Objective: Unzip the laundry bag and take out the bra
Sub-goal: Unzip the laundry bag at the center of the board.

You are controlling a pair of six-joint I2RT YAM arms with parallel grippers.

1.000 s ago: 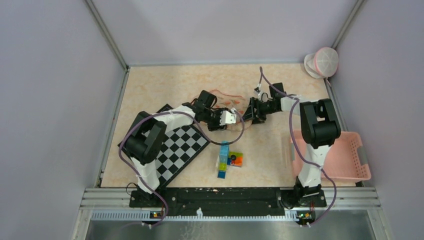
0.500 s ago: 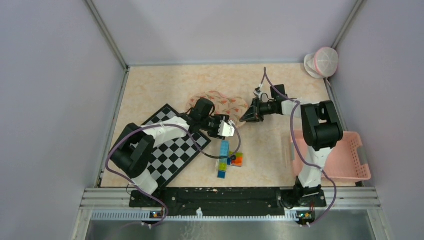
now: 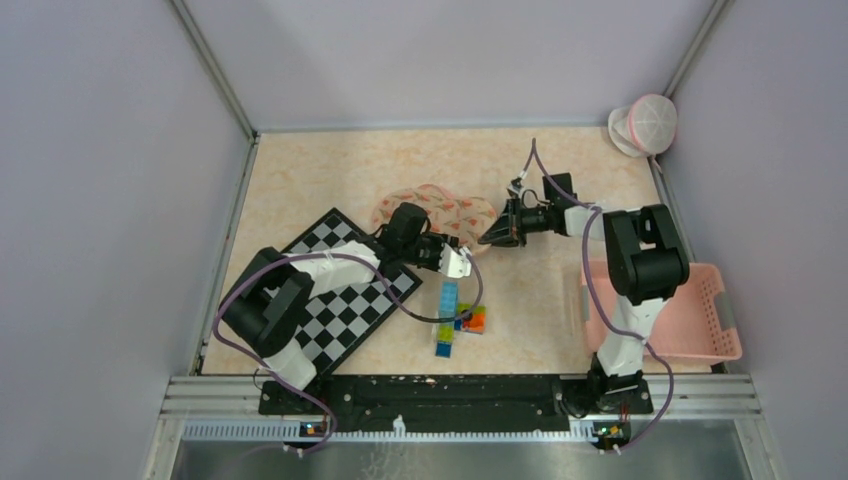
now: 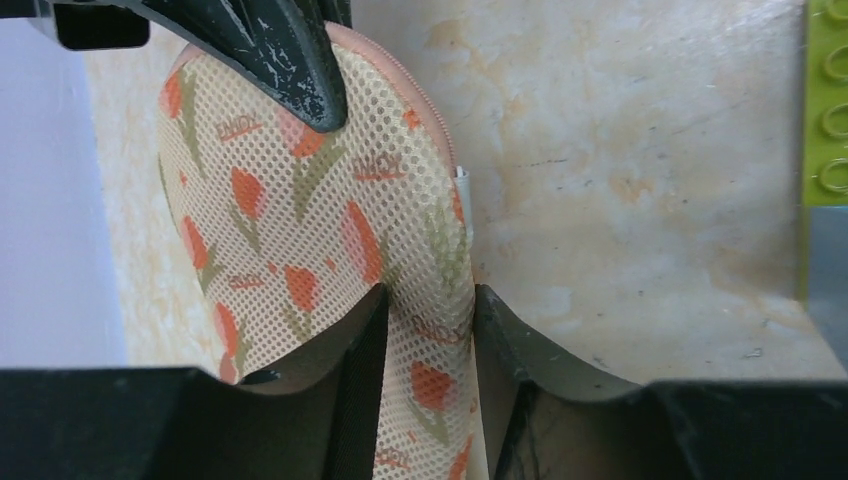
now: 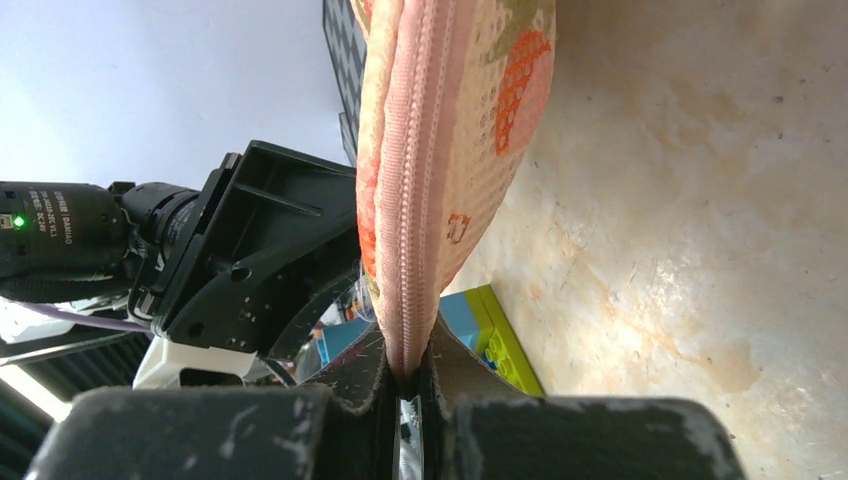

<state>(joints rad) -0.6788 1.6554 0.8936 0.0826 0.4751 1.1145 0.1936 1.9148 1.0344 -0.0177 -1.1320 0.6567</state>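
The laundry bag (image 3: pixel 437 208) is cream mesh printed with orange tulips and has a pink zipper (image 5: pixel 412 190). It lies mid-table. My left gripper (image 3: pixel 468 250) is at the bag's near right end, closing on a fold of the mesh (image 4: pixel 428 310). My right gripper (image 3: pixel 493 236) comes in from the right and is shut on the bag's zipper edge (image 5: pixel 408 365), the zipper running straight down between its fingers. A white tab (image 4: pixel 464 190) shows on the bag's seam. The bra is hidden; nothing of it shows through the mesh.
A chessboard (image 3: pixel 350 290) lies under the left forearm. Coloured toy bricks (image 3: pixel 455 315) sit just in front of the grippers; a green brick (image 4: pixel 825 100) is beside the left gripper. A pink basket (image 3: pixel 680 315) stands at the right, a white-and-pink round thing (image 3: pixel 645 125) in the back right corner.
The right gripper has closed on the bag's right end; the left is still closing. The left gripper has risen a little, and the bag now lies spread out to the left of the grippers.
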